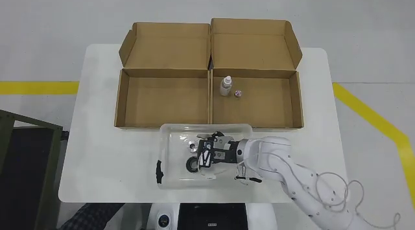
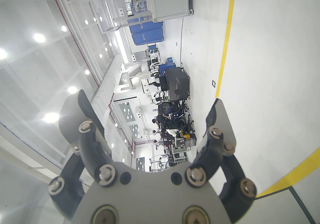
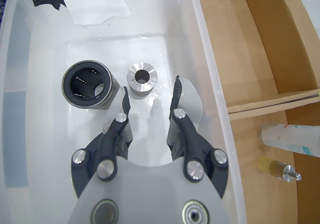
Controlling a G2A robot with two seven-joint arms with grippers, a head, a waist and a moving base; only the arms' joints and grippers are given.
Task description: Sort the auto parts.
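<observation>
table (image 1: 97, 133) | two cardboard boxes (image 1: 162, 100) side by side | clear bin (image 3: 200, 22) in front of them | right gripper (image 3: 151, 90) inside bin, fingers apart, empty | left gripper (image 2: 150, 96) spread, empty | bearing (image 3: 105, 100) beside steel bushing (image 3: 147, 86) on bin floor, bushing just ahead of right fingertips

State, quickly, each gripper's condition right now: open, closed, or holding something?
Left gripper: open, holding nothing.
Right gripper: open, holding nothing, inside the clear bin near a metal bushing.

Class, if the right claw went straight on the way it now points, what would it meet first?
The right claw would probably meet the small metal sleeve just ahead, inside the clear tub; depth is unclear.
</observation>
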